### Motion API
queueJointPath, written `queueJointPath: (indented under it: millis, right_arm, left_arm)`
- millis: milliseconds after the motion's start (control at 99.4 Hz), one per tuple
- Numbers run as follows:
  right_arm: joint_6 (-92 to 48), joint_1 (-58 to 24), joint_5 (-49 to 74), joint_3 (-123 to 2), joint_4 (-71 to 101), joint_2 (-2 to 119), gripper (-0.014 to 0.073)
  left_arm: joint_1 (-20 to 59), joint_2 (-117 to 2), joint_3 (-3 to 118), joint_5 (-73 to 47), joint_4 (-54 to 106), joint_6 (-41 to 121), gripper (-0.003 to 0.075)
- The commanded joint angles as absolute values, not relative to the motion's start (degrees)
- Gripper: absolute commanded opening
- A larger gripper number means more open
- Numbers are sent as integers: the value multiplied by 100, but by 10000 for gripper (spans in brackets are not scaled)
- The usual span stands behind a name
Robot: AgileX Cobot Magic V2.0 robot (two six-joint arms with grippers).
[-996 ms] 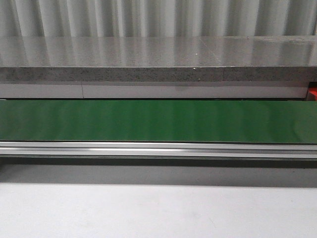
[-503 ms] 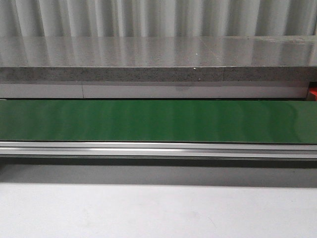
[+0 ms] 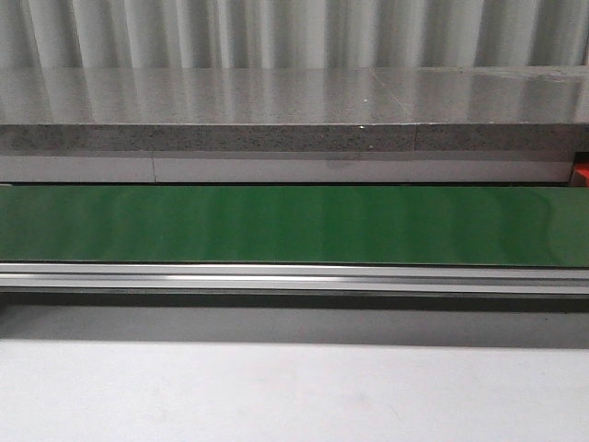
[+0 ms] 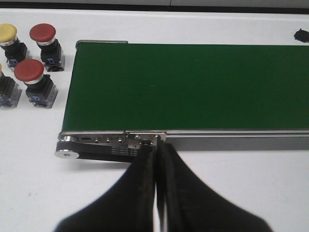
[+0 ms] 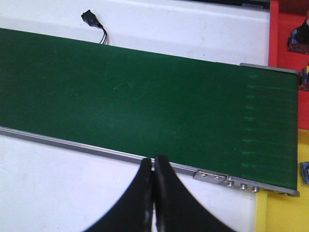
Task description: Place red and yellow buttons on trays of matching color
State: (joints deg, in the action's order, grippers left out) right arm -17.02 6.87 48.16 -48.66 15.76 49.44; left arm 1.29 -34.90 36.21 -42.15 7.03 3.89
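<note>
Two red buttons (image 4: 43, 37) (image 4: 30, 73) and a yellow button (image 4: 7, 36) stand on black bases on the white table, off one end of the green belt (image 4: 193, 87). Another button base (image 4: 6, 92) is cut by the frame edge. My left gripper (image 4: 155, 150) is shut and empty over the belt's near rail. At the belt's other end lie a red tray (image 5: 287, 34) and a yellow tray (image 5: 285, 212). My right gripper (image 5: 153, 166) is shut and empty above the near rail. Neither gripper shows in the front view.
The green belt (image 3: 294, 226) spans the front view with a silver rail (image 3: 294, 276) before it and a grey stone ledge (image 3: 294, 110) behind. A small black connector with wires (image 5: 91, 20) lies beyond the belt. Button bases (image 5: 297, 38) sit on the red tray's edge.
</note>
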Motion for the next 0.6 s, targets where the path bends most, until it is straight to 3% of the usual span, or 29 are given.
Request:
queueJointPath:
  millis: [0,181,252,342,513,564,594]
  right_arm:
    - [-1747,664,4580,-5009,1649,4866,-124]
    - [-1747,664,4589,-5009,1649,4872,-124]
    - [-1747,664,4589,-5009,1649,4872,-124]
    - [-1747,664,4589,-5009,1649,4872,-124]
    - [-1747,664,4589,-5009,1649,4872,-124]
    - [-1747,664,4589,-5009,1649,4872,-124]
    - [-1747,664,4589,-5009,1649,4872,-124]
  left_arm:
    - [184,-3495,3784,-3823,797,399,-19]
    - [184,-3495,3784,-3803,797,399,-15]
    - [184,-3495,3784,-3814,797,399,30]
    - [184,-3506,3784,-3822,797,399,183]
    - [173,-3529,3784,-3777,797,339,650]
    - [173,-3529,3784,-3678,797,339,714]
    - [173,-3529,3784,-3615,797,305,712]
